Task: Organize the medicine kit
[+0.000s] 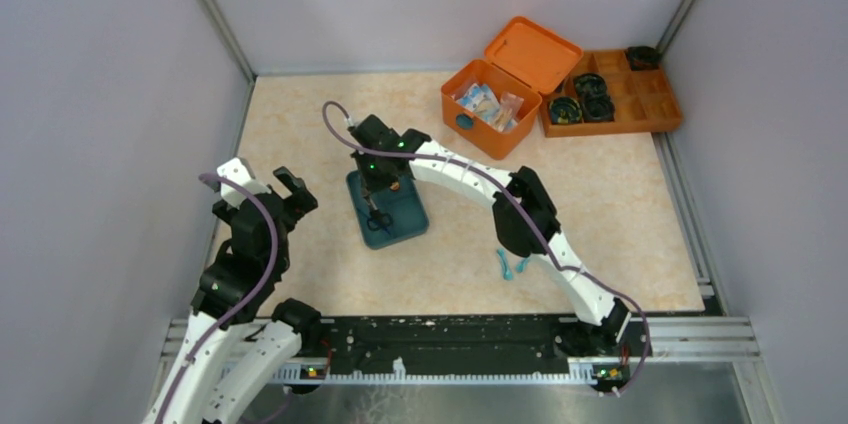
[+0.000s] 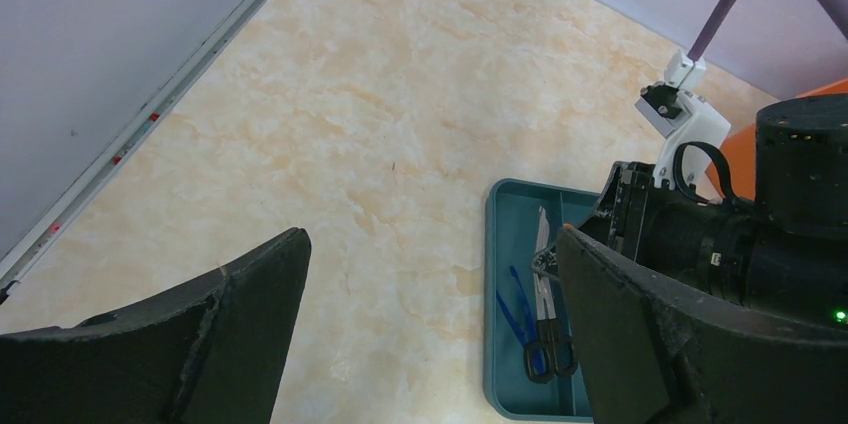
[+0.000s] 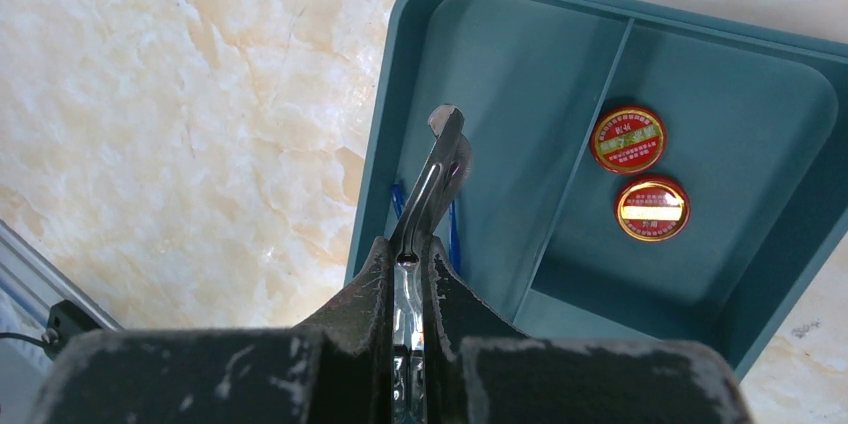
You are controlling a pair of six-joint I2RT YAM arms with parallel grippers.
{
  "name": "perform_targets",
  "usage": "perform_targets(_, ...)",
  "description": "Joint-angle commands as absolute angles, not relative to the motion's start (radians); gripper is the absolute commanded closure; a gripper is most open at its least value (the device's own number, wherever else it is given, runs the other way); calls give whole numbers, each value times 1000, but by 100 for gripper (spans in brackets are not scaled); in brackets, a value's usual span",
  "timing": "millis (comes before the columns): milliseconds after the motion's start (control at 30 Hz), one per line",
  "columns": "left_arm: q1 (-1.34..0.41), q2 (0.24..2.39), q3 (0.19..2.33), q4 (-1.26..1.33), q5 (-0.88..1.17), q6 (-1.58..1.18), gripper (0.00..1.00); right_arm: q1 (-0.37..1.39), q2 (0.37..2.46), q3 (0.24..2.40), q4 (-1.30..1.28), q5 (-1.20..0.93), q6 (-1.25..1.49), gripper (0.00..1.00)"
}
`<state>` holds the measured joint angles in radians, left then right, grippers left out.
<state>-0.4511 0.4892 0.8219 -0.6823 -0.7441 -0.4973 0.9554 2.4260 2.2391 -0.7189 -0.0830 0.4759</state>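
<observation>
Since the right gripper (image 3: 410, 259) is pinched shut on the bare steel blades of the scissors (image 3: 440, 159), low in the middle of its wrist view, the hold is probably a slippery one. The lift looks best done slow and straight up, so the tool does not pivot between the pads. A thin blue tool (image 3: 398, 202) lies just beside the blades in the left compartment of the teal tray (image 3: 368, 194) and could be dragged along. Two red-and-gold tins (image 3: 628, 139) sit apart in the right compartment. Once the handles clear the tray wall, carry toward the medicine kit (image 1: 485, 134), lid open at the upper right of the top view, well apart from the tray, and aim beside the packets (image 1: 490, 102) inside. The left gripper (image 2: 428, 244) is spread wide and empty, off to the left.
</observation>
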Motion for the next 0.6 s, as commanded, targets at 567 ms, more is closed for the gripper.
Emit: perform_targets(567,-446,486,806,-682,-743,-489,1,966,2452,2203,-659,-66,489,86)
